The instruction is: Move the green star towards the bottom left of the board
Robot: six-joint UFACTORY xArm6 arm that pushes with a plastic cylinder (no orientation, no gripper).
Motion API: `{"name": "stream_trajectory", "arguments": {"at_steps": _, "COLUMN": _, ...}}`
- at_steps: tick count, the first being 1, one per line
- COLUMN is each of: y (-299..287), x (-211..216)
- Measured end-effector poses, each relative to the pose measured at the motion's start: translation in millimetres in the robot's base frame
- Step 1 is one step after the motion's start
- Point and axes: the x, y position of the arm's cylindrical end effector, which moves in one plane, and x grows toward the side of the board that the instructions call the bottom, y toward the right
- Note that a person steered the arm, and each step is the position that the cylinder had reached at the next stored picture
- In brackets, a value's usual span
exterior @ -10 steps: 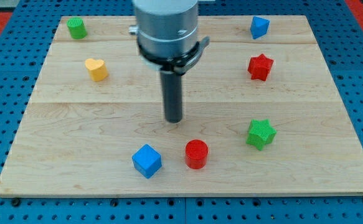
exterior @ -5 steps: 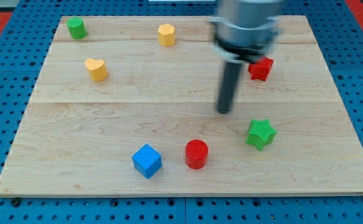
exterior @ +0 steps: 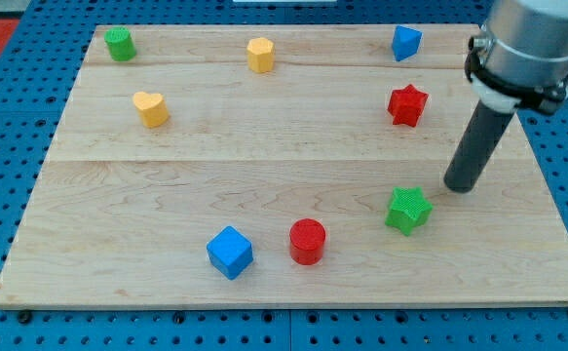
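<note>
The green star (exterior: 408,209) lies on the wooden board (exterior: 264,146) at the lower right. My tip (exterior: 460,186) stands just right of the star and slightly above it in the view, a small gap apart. The dark rod rises from the tip up to the grey arm body at the view's top right.
A red cylinder (exterior: 308,241) and a blue cube (exterior: 230,252) lie left of the star near the bottom. A red star (exterior: 407,104) and a blue block (exterior: 405,42) are at the upper right. A yellow heart (exterior: 151,108), a yellow block (exterior: 260,54) and a green cylinder (exterior: 120,43) are at the upper left.
My tip has swept from the board's middle to the right, ending just right of the green star. No block has moved.
</note>
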Motion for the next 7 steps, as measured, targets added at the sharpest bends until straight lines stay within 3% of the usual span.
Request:
{"name": "stream_trajectory", "arguments": {"at_steps": 1, "y": -19.9, "x": 41.0}}
{"name": "stream_trajectory", "arguments": {"at_steps": 2, "y": -128.2, "x": 21.8}}
{"name": "stream_trajectory", "arguments": {"at_steps": 3, "y": -284.0, "x": -15.9}}
{"name": "stream_trajectory", "arguments": {"at_steps": 4, "y": -249.3, "x": -47.3}}
{"name": "stream_trajectory", "arguments": {"at_steps": 5, "y": -176.7, "x": -81.5}}
{"name": "stream_trajectory", "arguments": {"at_steps": 6, "y": -260.5, "x": -100.1}}
{"name": "stream_trajectory", "arguments": {"at_steps": 7, "y": -325.9, "x": -65.5}}
